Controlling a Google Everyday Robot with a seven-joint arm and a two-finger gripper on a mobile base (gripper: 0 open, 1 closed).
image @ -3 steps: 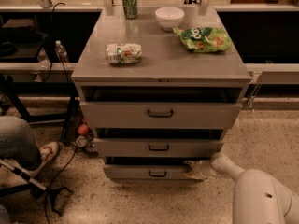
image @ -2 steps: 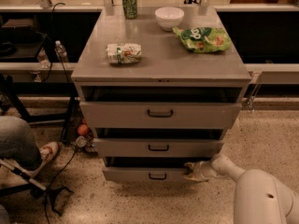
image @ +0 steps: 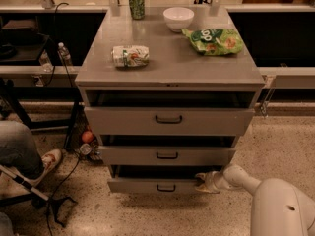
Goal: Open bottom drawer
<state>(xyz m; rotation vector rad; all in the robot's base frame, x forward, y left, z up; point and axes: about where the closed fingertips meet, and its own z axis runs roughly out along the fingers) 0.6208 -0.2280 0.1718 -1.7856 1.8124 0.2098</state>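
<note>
- The robot's white arm [image: 275,205] reaches in low from the right, just above the speckled floor.
- Its claw [image: 204,182] sits against the right end of the bottom drawer [image: 142,185]; I cannot tell whether it is apart or together.
- That drawer is the lowest of the three and is already partly out, with a dark gap above its front.
- The claw is well to the right of the dark bar handle [image: 166,187], so I'd pull straight and slowly to stop the drawer skewing on its runners.
- The middle drawer [image: 197,155] and top drawer [image: 123,121] also stand ajar.
- Further back, the worktop [image: 167,73] carries a can lying on its side, a green chip bag [image: 214,41], a white bowl [image: 178,17] and a can [image: 136,3].
- Compared with a second ago, the claw and the bottom drawer have barely shifted.
</note>
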